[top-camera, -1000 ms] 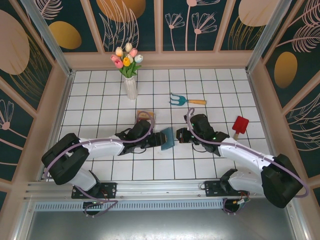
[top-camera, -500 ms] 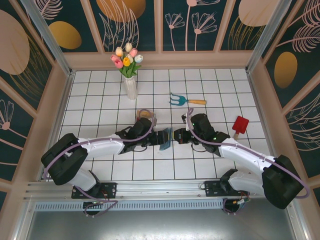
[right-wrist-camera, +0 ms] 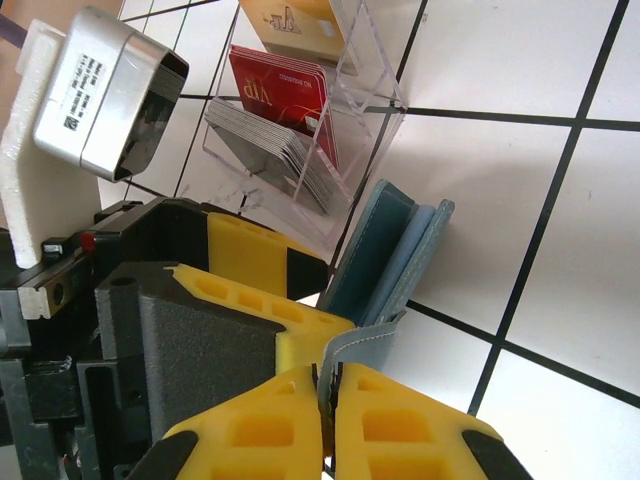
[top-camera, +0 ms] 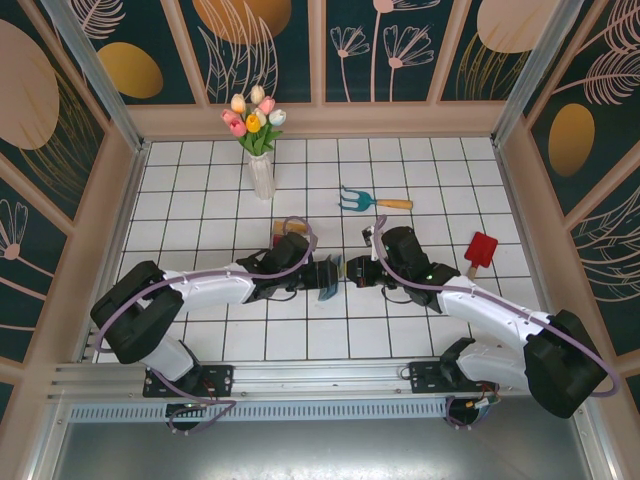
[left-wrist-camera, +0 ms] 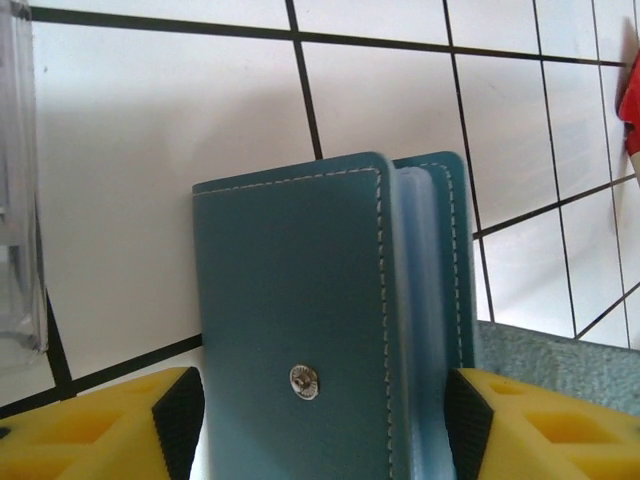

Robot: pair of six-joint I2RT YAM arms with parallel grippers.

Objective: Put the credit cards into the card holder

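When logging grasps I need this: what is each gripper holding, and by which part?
Right gripper pinches the card holder by one flap's edge; left gripper clamps its folded body across the width.

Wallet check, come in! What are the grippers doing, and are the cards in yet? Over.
Left gripper clamps wallet upright. Right gripper shut, pinching its inner flap. Cards sit in clear tray, close beside wallet.
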